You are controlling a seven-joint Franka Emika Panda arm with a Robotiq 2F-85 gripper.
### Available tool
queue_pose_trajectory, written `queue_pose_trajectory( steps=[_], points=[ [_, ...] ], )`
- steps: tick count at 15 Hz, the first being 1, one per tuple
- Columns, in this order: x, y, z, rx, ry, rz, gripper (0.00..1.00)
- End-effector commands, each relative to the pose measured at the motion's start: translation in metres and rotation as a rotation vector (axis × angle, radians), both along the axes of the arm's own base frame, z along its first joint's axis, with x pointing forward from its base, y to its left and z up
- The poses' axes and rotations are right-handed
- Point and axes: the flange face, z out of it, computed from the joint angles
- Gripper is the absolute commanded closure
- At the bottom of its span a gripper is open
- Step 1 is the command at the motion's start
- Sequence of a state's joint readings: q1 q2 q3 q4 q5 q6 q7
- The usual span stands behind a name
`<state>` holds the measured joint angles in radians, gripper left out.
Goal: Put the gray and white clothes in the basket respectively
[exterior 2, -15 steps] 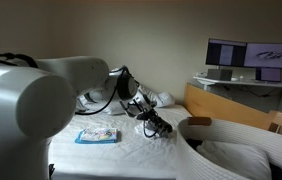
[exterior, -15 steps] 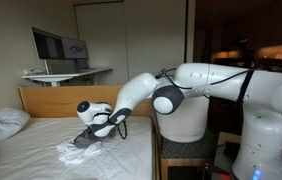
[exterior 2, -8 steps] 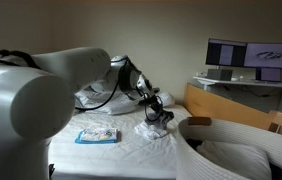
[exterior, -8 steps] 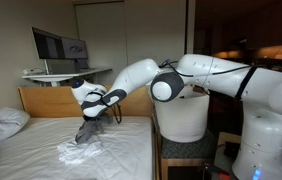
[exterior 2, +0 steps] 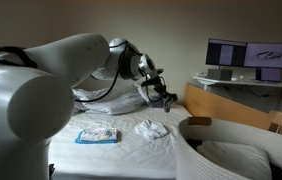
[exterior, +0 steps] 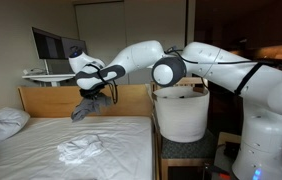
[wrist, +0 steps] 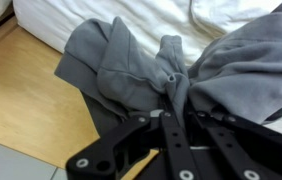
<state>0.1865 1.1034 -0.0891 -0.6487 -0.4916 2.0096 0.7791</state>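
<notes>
Below the clenched tool (exterior: 93,90), the dark gray rumpled cloth garment (exterior: 85,107) is held pinched. It hangs with its long axis slanted, clear above the white-sheeted bed (exterior: 31,135). Lower still, nearly beneath the tool, the white rumpled cloth garment (exterior: 81,150) is seen lying flat on the sheet. The tall round white soft-sided basket (exterior: 181,122) stands off to the tool's side, past the bed's edge; its contents cannot be told. Gray folds bunched around the fingers (wrist: 169,125) are shown most closely in the wrist view. A flat blue-and-white packet (exterior 2: 98,135) on the bed is shown in an exterior view alone.
</notes>
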Motion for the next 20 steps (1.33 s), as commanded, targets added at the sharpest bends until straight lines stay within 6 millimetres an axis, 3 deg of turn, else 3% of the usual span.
queue_pose_trajectory(
  steps=[1, 4, 8, 12, 16, 20],
  points=[
    [-0.013, -0.030, 0.073, 0.081, 0.006, -0.115, 0.97],
    [-0.029, -0.056, 0.131, 0.132, 0.002, -0.216, 0.97],
    [-0.065, -0.090, 0.210, 0.212, 0.000, -0.398, 0.97],
    [-0.107, -0.121, 0.271, 0.263, 0.005, -0.598, 0.97],
    [-0.145, -0.156, 0.303, 0.273, 0.020, -0.817, 0.97],
    [-0.169, -0.190, 0.308, 0.266, 0.031, -1.043, 0.97]
  ],
)
